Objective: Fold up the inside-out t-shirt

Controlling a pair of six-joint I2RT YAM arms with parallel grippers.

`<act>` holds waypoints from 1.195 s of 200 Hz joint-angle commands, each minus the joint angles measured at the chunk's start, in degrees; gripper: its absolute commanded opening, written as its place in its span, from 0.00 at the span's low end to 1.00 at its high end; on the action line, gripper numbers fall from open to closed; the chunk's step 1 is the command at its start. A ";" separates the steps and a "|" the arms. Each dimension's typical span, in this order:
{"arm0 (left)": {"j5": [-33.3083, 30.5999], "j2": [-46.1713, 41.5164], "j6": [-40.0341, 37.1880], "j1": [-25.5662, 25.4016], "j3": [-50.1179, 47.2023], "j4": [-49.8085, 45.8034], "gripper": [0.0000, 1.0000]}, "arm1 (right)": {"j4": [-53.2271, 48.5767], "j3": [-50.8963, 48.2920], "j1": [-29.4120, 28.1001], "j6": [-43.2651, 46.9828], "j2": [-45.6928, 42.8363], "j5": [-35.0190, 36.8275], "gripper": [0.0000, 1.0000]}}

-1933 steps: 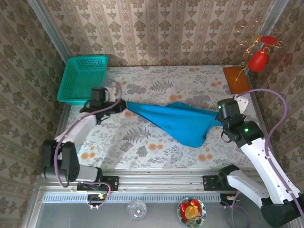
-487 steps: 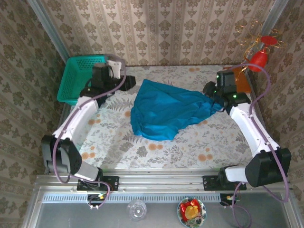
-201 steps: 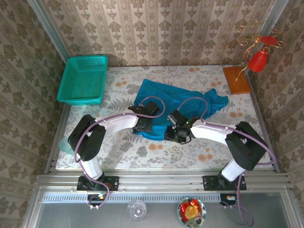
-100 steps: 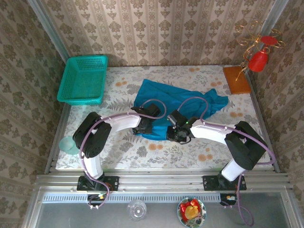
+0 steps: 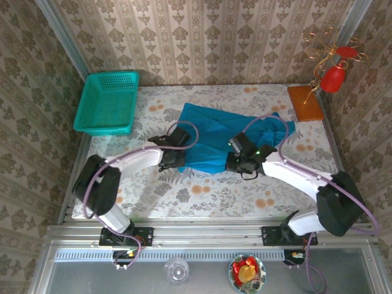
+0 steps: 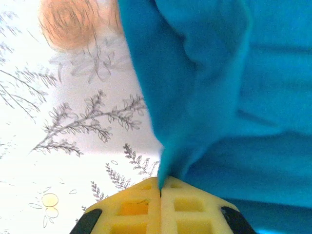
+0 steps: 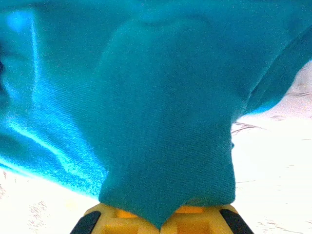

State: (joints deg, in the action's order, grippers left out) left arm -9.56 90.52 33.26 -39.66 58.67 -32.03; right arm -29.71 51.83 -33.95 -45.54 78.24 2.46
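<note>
1. My left gripper (image 6: 161, 189) is pinched shut on the t-shirt (image 5: 214, 131), at its near edge.
2. My right gripper (image 7: 163, 219) clamps that same edge further along.
3. The t-shirt lies rumpled mid-table (image 5: 159, 190); I reckon no fold is made yet.

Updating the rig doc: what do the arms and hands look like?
Left arm and right arm: white links, black joints, a looping purple cable each. Left hand and right hand: yellow gridded pads, black trim. Green light near right wrist.

Table (image 5: 202, 199) bare along near edge; t-shirt (image 5: 211, 136) fills the middle, basket (image 5: 107, 103) far left, stand (image 5: 304, 102) far right.
</note>
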 commanded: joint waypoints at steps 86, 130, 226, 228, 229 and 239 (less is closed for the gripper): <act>22.32 -33.69 -10.64 12.90 1.76 12.00 0.00 | -17.42 16.78 11.98 14.32 -26.77 8.11 0.00; 30.05 -30.32 -10.94 19.22 6.92 7.30 0.00 | -12.29 16.82 11.95 16.13 -27.69 -1.69 0.00; 44.82 -9.64 -6.79 24.18 -6.22 22.09 0.09 | -11.51 7.76 14.91 12.20 -9.36 -3.43 0.00; 45.05 -9.37 -6.66 24.19 -6.34 22.49 0.10 | -11.33 7.58 15.13 12.11 -9.27 -3.60 0.00; 45.19 -9.25 -6.60 24.19 -6.36 22.69 0.11 | -11.29 7.49 15.18 12.08 -9.26 -3.73 0.00; 46.74 -8.31 -6.27 24.19 -7.17 25.00 0.16 | -10.49 6.85 15.81 11.89 -8.99 -4.74 0.00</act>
State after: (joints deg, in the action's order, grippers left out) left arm 32.18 81.21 25.12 -16.69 52.53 -15.97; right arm -42.19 59.81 -20.05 -32.10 69.47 -1.50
